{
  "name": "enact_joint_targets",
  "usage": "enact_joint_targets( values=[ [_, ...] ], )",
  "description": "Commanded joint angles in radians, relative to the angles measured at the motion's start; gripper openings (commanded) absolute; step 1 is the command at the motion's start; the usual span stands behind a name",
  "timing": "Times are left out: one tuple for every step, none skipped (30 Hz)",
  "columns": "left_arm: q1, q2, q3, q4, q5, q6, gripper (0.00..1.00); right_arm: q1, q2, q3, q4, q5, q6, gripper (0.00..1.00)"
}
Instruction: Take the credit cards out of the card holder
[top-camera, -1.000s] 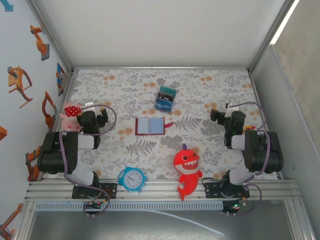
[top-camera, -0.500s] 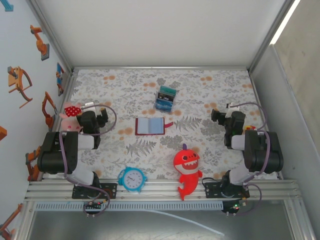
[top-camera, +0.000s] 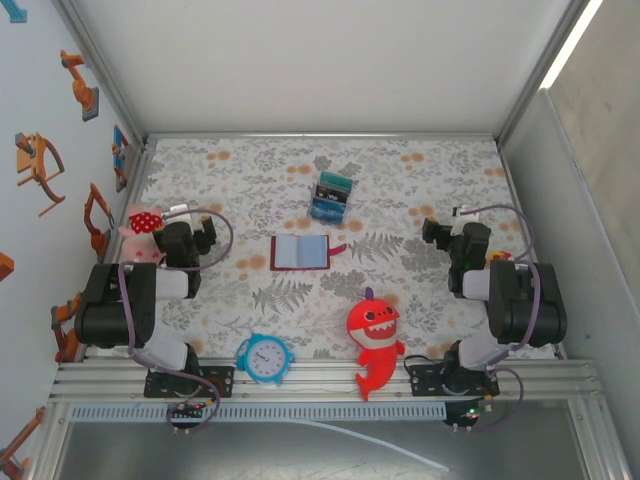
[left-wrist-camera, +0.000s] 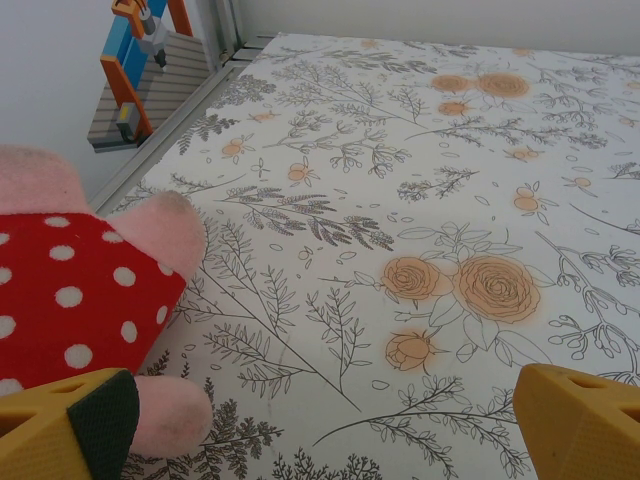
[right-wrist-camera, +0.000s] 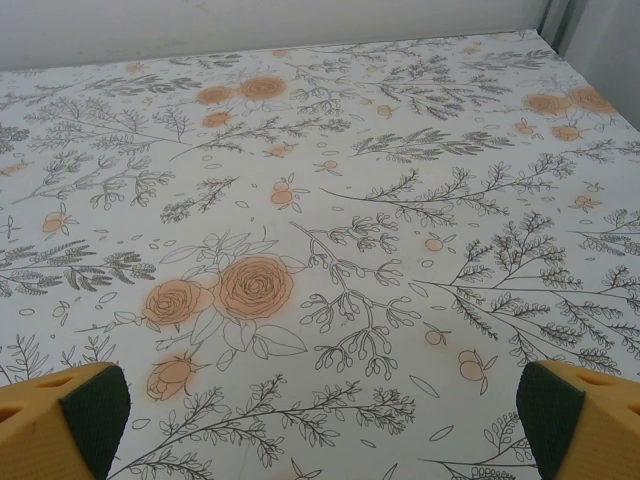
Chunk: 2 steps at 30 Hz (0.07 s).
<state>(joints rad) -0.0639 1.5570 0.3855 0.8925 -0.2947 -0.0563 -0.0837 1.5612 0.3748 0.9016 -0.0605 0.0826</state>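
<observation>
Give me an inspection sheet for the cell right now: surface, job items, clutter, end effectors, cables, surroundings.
Surface: floral tablecloth, flat, no spills seen.
Job's things: card holder lying open mid-table; credit cards in a pile beyond it, apart from it; cannot tell whether any remain inside.
Clutter: red shark toy and blue toy alarm clock at the near edge; pink plush in red polka dots at the left edge.
End effectors: left end effector open, empty; right end effector open, empty.
Cables: purple cable loops at both wrists; white cable below the front rail.
Surroundings: white enclosure walls; orange robot-arm stickers on the left wall.
</observation>
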Motion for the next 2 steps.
enact_joint_targets(
  values=[
    [-0.002, -0.011, 0.004, -0.010, -0.004, -0.013, 0.97, -0.004, -0.011, -0.001, 0.005, -0.004, 0.012, 0.99],
    [-0.002, -0.012, 0.004, -0.009, -0.004, -0.014, 0.97, -0.004, -0.012, -0.001, 0.005, -0.004, 0.012, 0.99]
  ],
)
